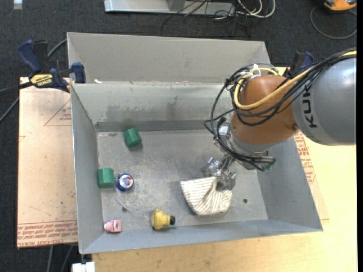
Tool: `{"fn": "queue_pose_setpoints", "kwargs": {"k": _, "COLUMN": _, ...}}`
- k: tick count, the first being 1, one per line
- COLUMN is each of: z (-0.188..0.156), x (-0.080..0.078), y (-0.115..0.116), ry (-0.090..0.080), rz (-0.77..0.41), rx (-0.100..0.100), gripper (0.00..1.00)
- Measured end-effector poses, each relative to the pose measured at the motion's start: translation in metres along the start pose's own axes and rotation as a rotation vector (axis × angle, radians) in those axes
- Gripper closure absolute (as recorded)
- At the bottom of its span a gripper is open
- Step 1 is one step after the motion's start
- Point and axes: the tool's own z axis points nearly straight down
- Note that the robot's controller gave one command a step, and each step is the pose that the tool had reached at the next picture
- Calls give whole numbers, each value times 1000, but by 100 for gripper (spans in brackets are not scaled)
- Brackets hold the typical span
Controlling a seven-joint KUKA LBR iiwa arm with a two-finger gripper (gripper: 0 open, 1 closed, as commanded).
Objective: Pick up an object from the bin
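My gripper (pixel 222 175) hangs low at the right of the bin floor, under the orange wrist cover. Its metal fingers reach down onto the upper right edge of a crumpled white striped cloth (pixel 202 198) that lies at the front right of the floor. The cloth bunches up toward the fingers there. A yellow toy with a dark end (pixel 162 220) rests on the floor to the left of the cloth, apart from the gripper.
On the left side lie a green block (pixel 132 138), a second green block (pixel 105 178), a small round blue and white piece (pixel 125 182) and a pink piece (pixel 113 226). The arm and its cables cover the back part of the bin's right wall.
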Motion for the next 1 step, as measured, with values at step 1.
{"fn": "queue_pose_setpoints", "kwargs": {"k": 1, "z": -7, "x": -1, "y": -1, "ry": -1, "rz": 0, "rx": 1, "gripper": 100}}
